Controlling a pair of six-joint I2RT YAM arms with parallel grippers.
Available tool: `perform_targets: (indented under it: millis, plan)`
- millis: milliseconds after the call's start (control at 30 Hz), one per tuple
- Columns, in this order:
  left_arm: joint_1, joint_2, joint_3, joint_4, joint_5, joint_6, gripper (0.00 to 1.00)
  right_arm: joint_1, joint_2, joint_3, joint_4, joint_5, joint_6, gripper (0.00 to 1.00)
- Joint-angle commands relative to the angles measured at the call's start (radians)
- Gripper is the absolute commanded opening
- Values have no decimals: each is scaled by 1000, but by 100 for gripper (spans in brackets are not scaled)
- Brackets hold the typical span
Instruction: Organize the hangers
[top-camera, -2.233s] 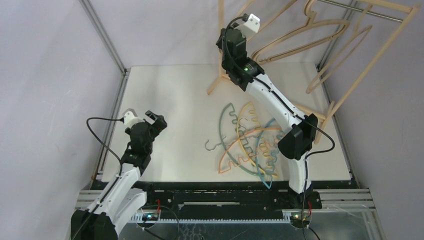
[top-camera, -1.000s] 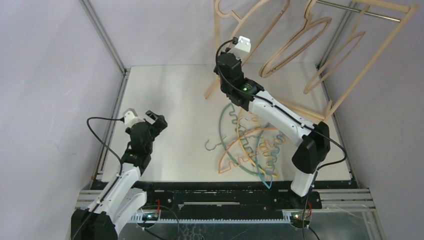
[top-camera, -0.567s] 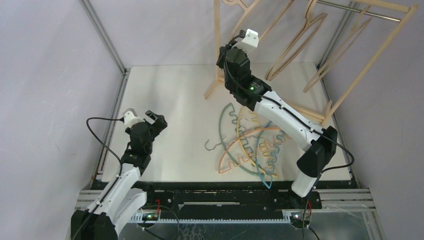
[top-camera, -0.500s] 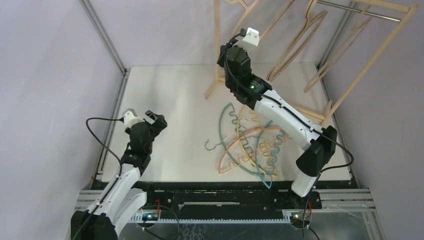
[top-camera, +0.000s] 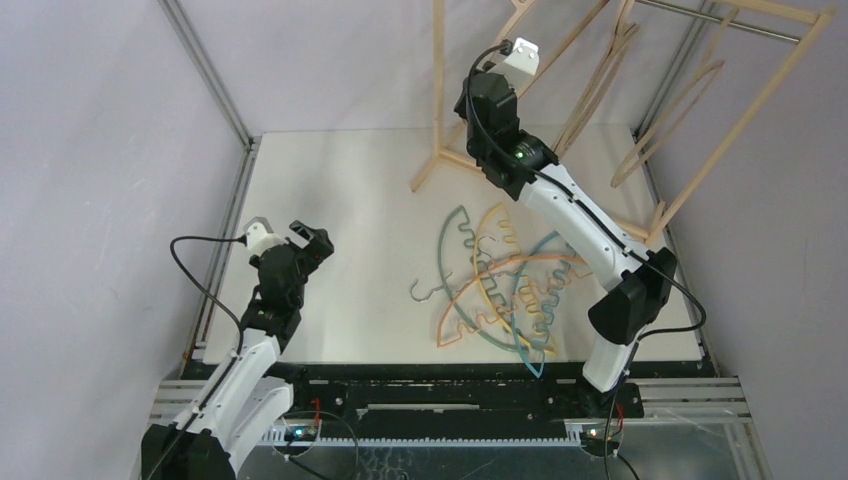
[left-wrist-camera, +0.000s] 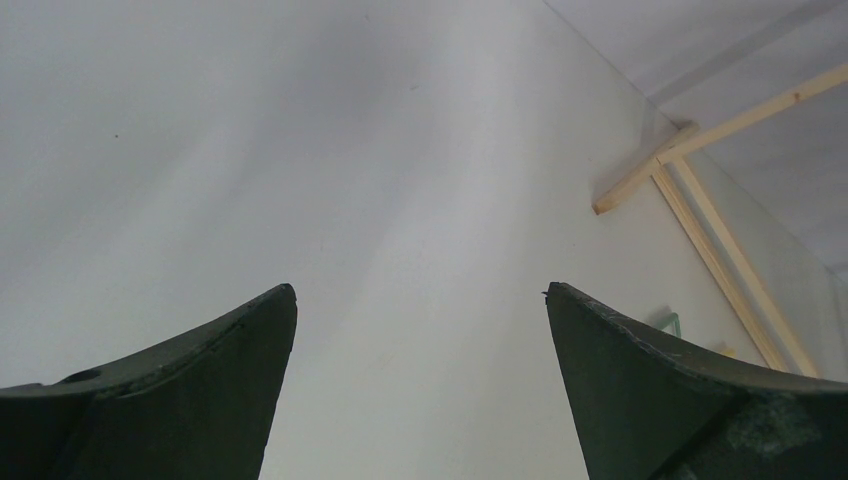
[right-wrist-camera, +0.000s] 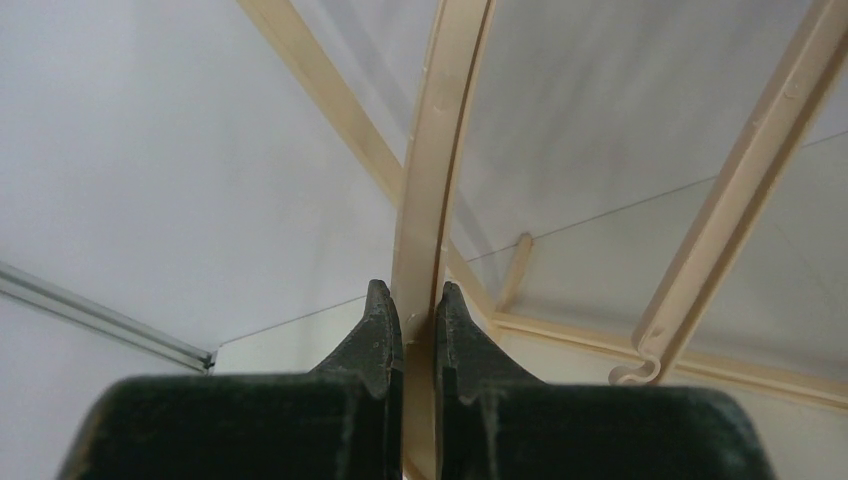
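1. The right gripper (right-wrist-camera: 420, 303) is clenched on the thin edge of a beige wooden hanger (right-wrist-camera: 440, 150). Both fingers press the strip flat from either side, with no gap showing.
2. That hanger is held high off the table (top-camera: 340, 190), up by the rack's pale wooden upright (top-camera: 438, 80). In the right wrist view its long axis runs straight up and away from the fingertips, bowing slightly to the right.
3. A second beige hanger (right-wrist-camera: 740, 180) slants just to the right of the held one, with its small hook end low. Whether the two touch cannot be told.
4. The metal rod (top-camera: 720, 22) lies to the right of the raised gripper and further back. Judgement: the coming move turns on carrying the held hanger rightward towards that rod. The frames do not show whether its hook is on the rod already.
5. More wooden hangers (top-camera: 600, 75) lean or hang between the upright and the rod.
6. The thin wavy-edged hangers lie flat mid-table in an overlapping pile: teal (top-camera: 447, 240), yellow (top-camera: 495, 225) and orange (top-camera: 500, 275), with a bluish one tangled among them. They sit beside the right arm's forearm, untouched.
7. The left gripper (left-wrist-camera: 420, 290) is spread wide and holds nothing. It is poised over bare table at the left, well apart from the pile and the rack.
8. Judgement: the right arm is the nearer to both the rack and the pile, and most of the sorting is not yet done.
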Motion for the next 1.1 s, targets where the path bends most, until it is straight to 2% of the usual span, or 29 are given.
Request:
perform_targets:
  millis: [0, 333, 733, 1067]
  plan:
    - [6, -15, -14, 20, 0, 10, 100, -23, 14, 66, -26, 6, -23, 0]
    - [5, -17, -13, 20, -1, 16, 100, -47, 14, 66, -32, 13, -15, 0]
    - [5, -16, -9, 16, -9, 21, 100, -81, 31, 153, -85, 59, -31, 0]
    - [4, -9, -12, 18, -6, 22, 100, -89, 16, 135, -109, 78, -19, 0]
